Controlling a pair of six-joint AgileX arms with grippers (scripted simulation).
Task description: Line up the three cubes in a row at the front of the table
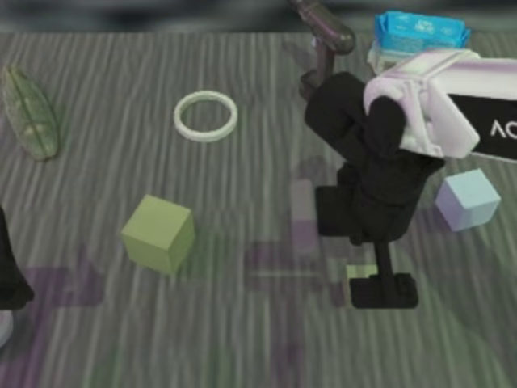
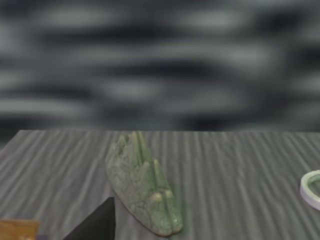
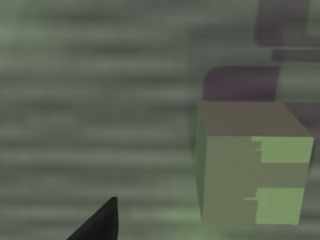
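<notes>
**A:** Running left to right on the table (image 1: 242, 339): my left arm's parked at the left edge, and I can't tell how its jaws stand. Beside it at the back lies a green leaf thing (image 1: 29, 111). Then a pale ring (image 1: 205, 115) at the back, and the big olive cube (image 1: 158, 233) sitting loose toward the front.

**B:** And the right gripper (image 1: 378, 284)?

**A:** Down low at the front, right of centre, with the small green cube (image 1: 360, 272) right at its fingers. Probably it's holding it or setting it in the row. Clamped or apart? Can't tell. The lavender cube (image 1: 467, 199) waits to its right, the blue packet (image 1: 420, 32) at the back.

**B:** Count?

**A:** Three cubes, one ring, one leaf, one packet.
</notes>
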